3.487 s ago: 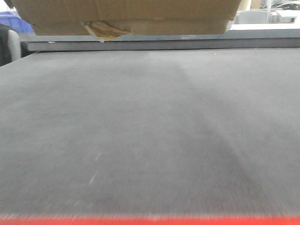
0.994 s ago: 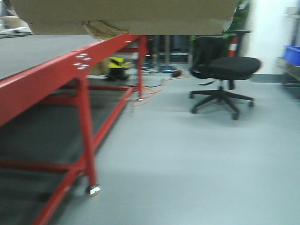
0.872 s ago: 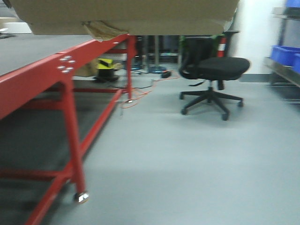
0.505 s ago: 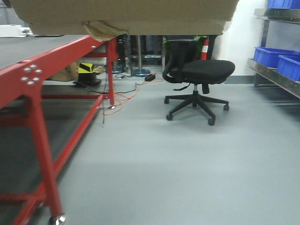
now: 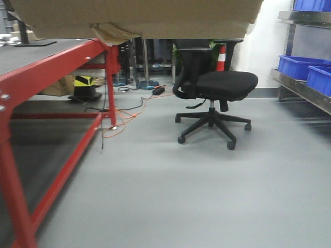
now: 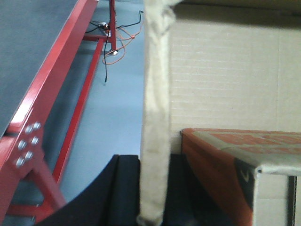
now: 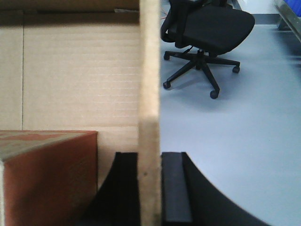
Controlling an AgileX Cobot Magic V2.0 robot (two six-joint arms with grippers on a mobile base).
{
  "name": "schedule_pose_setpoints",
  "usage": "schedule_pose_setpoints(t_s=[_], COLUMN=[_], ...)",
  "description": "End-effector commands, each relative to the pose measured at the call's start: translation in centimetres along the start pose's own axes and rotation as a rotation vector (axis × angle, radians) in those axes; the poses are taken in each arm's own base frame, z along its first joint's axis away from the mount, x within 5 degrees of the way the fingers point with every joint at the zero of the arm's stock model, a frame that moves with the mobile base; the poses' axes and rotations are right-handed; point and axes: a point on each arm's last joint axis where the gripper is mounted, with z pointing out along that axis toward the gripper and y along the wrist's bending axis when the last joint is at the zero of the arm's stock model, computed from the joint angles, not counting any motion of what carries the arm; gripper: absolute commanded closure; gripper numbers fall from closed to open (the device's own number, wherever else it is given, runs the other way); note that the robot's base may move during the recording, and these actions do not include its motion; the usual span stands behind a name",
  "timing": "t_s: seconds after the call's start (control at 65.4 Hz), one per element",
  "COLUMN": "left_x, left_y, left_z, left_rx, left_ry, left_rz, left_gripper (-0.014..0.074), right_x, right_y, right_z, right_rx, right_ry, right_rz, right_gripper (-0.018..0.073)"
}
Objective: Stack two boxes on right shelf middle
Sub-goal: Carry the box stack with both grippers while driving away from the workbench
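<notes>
We are swinging round to the right with the load raised. The grey top of the red desk [image 5: 49, 64], which filled the front view a few seconds back, is now sliding off to the left. The office chair [image 5: 214, 88] is drifting toward the middle, and the steel shelf [image 5: 302, 88] with its blue bins [image 5: 297, 64] is coming in at the right edge.

The large cardboard box [image 5: 139, 13] is keeping its place at the top of the front view, peeling tape [image 5: 111, 32] hanging below it, so we judge the hold is staying firm through the turn.

The left pincer [image 6: 155, 197] is closed on the box's left wall, and the right pincer [image 7: 150, 188] is closed on its right wall, the cardboard nipped between black fingers. An orange-sided box [image 6: 225, 160] is riding inside.

We judge this to be the carrying leg. The shelf is still well off to the side and nothing is being set on its tier yet.
</notes>
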Motion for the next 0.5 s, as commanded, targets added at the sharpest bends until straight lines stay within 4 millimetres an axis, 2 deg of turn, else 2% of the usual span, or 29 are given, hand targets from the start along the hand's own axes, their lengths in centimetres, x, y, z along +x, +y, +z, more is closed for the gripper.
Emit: schedule_pose_setpoints(t_s=[0.0, 0.489], left_x=[-0.86, -0.86], left_y=[0.31, 0.31], left_z=[-0.76, -0.76], left_rx=[0.003, 0.003], left_ry=[-0.064, -0.064], left_rz=[-0.003, -0.003], left_gripper=[0.0708, 0.0708], right_x=[-0.93, -0.93], right_y=[-0.51, -0.51], right_z=[-0.82, -0.82], right_rx=[0.012, 0.012], right_ry=[-0.061, -0.061], right_rz=[-0.010, -0.010], right_gripper=[0.0712, 0.0712])
